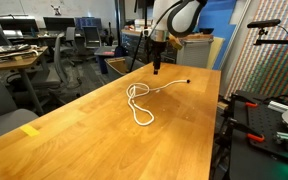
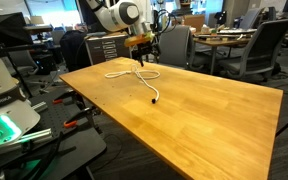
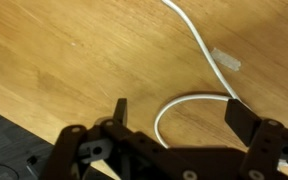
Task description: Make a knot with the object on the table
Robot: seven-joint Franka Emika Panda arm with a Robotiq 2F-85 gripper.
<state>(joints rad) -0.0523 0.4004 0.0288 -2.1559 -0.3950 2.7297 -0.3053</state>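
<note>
The white cord (image 1: 140,104) lies loose on the light wooden table (image 1: 84,135), untied. It is thin and limp, curling into two open loops in its middle, and one strand runs out straight to a small dark tip (image 1: 187,80). The end effector (image 1: 157,68) hangs just above the table near the loops, its jaws spread wide and holding nothing. In the wrist view a curve of cord (image 3: 189,97) shows between the two fingers (image 3: 119,112), with a small pale tab (image 3: 225,60) beside the cord. A yellow tape mark (image 1: 30,130) sits well apart, near a table edge.
</note>
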